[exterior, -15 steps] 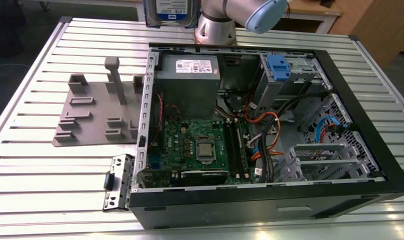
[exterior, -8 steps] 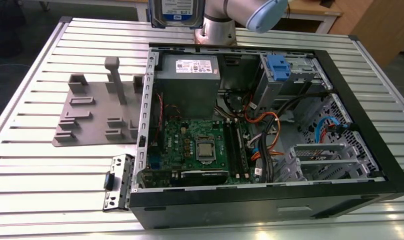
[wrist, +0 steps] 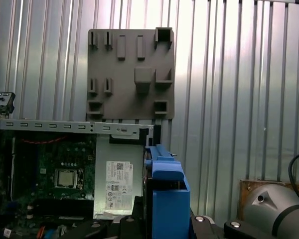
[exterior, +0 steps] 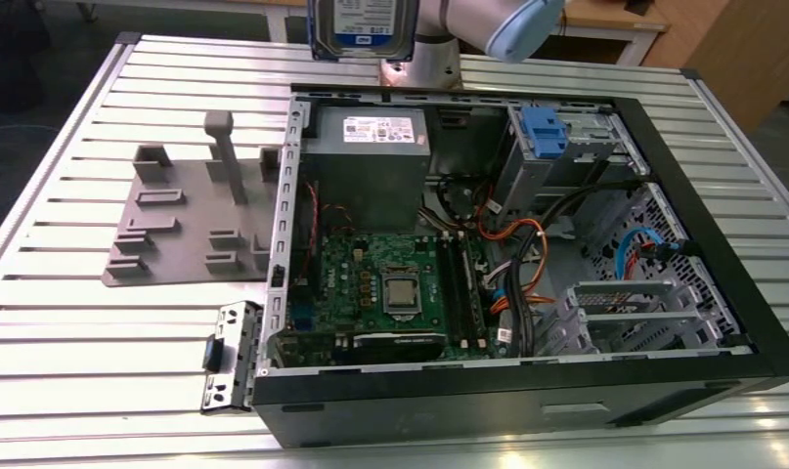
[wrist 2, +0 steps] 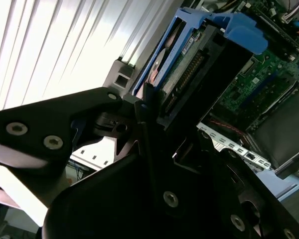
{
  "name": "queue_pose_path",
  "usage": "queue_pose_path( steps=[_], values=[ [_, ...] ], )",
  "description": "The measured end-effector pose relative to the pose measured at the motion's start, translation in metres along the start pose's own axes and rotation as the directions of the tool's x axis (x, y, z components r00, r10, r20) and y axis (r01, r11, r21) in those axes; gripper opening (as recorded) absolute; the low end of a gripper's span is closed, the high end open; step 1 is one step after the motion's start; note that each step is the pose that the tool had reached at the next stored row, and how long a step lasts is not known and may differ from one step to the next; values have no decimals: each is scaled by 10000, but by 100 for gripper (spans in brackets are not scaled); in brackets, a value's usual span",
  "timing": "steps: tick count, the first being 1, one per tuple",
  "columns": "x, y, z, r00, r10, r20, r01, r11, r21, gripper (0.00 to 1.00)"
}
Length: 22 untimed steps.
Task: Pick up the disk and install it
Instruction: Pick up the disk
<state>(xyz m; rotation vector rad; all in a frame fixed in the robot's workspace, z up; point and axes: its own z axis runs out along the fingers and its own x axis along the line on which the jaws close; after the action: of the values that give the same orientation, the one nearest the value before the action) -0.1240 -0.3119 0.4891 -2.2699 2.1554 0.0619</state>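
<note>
Gripper [wrist 2: 157,117] clamped on disk [exterior: 359,29] | disk on edge, long axis seemingly vertical | over open case [exterior: 499,396]

The exterior view's top edge cuts off the disk [exterior: 359,27].

Slatted metal surface [exterior: 68,322] carries open black computer case [exterior: 525,396], lying on its side. Inside case:
- grey power supply [exterior: 366,161], white label on top
- green motherboard [exterior: 368,278] just beside it, CPU socket [exterior: 404,293] near board's middle
- orange cables [exterior: 527,259] between board and drive cage
- blue drive-bay latch [exterior: 542,132]

Grey fixture plate [exterior: 172,230] with upright pegs just beside case, toward exterior view's left. Small metal bracket [exterior: 231,357] lies near case's corner.
</note>
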Motion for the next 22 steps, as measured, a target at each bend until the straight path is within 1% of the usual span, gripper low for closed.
queue_pose_path(
  steps=[2, 4, 12, 22],
  values=[
    [17, -27, 1, 10000, 1, -1, -1, 10000, 0, 36],
    [34, -41, 1, 10000, 1, -9, -1, 10000, -2, 36],
    [112, -70, 4, 10000, 2, -27, -2, 10000, -1, 36],
    [161, -102, 6, 10000, 2, -39, -2, 10000, -2, 36]
  ],
)
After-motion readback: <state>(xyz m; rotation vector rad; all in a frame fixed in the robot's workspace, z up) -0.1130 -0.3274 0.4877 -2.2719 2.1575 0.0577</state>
